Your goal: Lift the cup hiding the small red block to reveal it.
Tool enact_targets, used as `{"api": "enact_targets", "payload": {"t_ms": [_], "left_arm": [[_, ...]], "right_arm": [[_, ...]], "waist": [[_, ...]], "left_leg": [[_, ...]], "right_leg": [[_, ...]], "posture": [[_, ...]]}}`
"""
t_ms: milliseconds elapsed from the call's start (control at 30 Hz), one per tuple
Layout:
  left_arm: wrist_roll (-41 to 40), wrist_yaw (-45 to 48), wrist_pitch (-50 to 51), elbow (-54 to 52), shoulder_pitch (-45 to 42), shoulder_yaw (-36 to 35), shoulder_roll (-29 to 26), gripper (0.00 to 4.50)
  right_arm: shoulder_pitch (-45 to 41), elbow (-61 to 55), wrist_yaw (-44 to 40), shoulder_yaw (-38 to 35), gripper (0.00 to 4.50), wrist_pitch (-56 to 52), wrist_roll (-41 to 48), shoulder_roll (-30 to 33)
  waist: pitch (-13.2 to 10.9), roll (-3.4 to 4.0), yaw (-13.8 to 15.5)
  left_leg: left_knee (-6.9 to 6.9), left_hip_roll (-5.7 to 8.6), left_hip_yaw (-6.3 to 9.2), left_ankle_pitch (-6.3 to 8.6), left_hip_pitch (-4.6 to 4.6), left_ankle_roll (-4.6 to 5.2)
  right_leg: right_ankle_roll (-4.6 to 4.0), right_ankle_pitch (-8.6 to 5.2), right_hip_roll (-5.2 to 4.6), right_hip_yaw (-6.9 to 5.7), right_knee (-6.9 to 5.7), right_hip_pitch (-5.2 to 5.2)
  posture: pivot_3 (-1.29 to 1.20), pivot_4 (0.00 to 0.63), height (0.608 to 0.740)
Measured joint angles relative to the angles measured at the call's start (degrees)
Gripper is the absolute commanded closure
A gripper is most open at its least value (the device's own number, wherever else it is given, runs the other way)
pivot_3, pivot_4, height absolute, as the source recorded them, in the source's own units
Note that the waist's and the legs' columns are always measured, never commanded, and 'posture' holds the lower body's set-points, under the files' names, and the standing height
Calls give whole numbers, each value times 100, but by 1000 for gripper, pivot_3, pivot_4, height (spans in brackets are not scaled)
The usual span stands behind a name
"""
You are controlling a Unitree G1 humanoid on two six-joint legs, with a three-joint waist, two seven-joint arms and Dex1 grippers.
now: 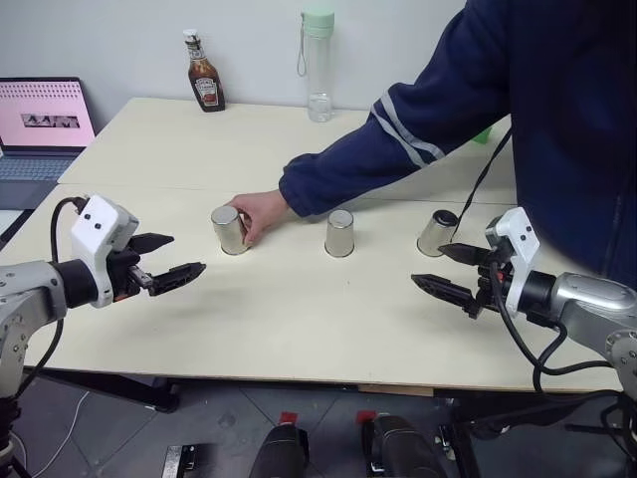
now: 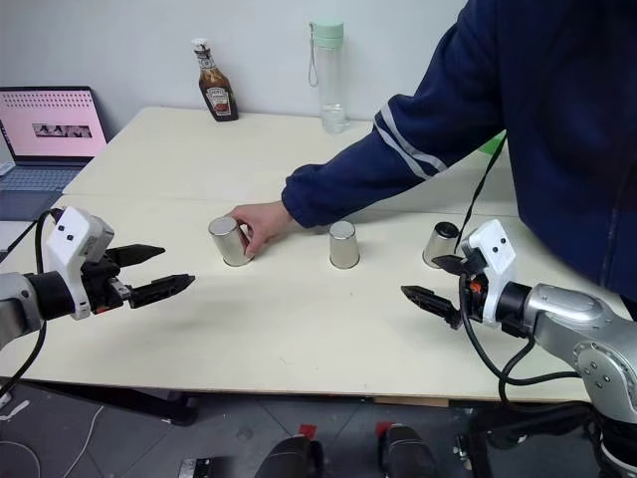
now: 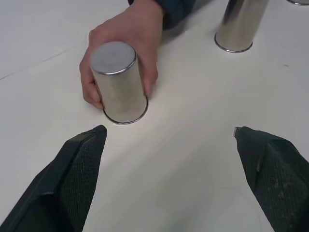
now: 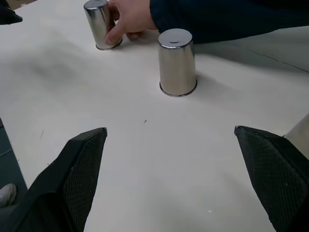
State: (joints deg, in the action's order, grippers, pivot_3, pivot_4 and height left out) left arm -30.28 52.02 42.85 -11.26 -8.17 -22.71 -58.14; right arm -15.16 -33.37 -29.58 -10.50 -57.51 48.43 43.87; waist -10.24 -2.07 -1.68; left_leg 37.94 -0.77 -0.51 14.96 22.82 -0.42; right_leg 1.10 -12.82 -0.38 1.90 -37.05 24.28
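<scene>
Three metal cups stand upside down in a row on the pale table (image 1: 289, 319): a left cup (image 1: 230, 230), a middle cup (image 1: 339, 233) and a right cup (image 1: 437, 232). A person's hand (image 1: 261, 213) grips the left cup (image 3: 118, 82) from behind. The small red block is hidden. My left gripper (image 1: 187, 252) hovers open just left of the left cup, pointing at it, with nothing between its fingers. My right gripper (image 1: 428, 264) is open and empty in front of the right cup, facing the middle cup (image 4: 177, 63).
The person's blue sleeve (image 1: 398, 144) reaches across the table from the right. At the far edge stand a ketchup bottle (image 1: 205, 85) and a clear water bottle (image 1: 318, 65). A laptop (image 1: 45, 124) sits on the far left.
</scene>
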Motion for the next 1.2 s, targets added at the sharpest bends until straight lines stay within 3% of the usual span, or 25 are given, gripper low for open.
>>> {"api": "enact_targets", "payload": {"t_ms": [1200], "left_arm": [[-7,-35,-69,-45,125,-9,2,18]], "right_arm": [[-204,211,-114,65,0,39,-21,1]], "waist": [[0,0,0]], "left_leg": [[0,0,0,0,0,0]], "right_leg": [[4,2,0,0,-1,0]], "posture": [[0,150,740]]}}
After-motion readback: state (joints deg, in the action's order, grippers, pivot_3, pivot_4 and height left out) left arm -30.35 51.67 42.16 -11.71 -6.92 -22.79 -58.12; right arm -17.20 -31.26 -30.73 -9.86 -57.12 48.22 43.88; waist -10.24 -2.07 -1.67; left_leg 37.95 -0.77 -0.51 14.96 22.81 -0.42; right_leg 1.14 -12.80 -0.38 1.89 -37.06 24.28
